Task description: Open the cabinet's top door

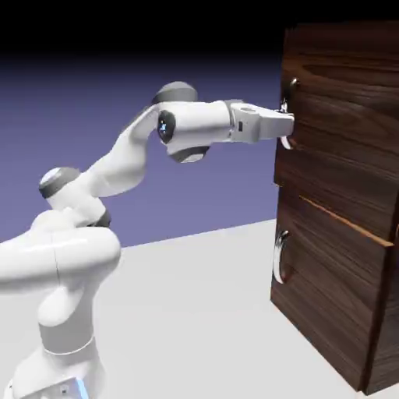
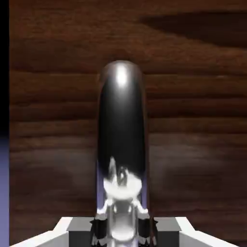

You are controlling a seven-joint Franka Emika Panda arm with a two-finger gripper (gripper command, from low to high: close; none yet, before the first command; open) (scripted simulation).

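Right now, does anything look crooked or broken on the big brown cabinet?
Nothing looks broken. The tall dark-brown wood-grain cabinet stands straight, and the upper door looks slightly ajar. The pincer is closed on the upper door's curved silver handle. The light tan strip is only the lower panel's top edge.

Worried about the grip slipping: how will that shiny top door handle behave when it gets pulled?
The handle looks like polished metal, so probably stiff but slippery. Its rounded bar could let the tool slide along it. The top door looks like solid wood, likely heavy to swing.
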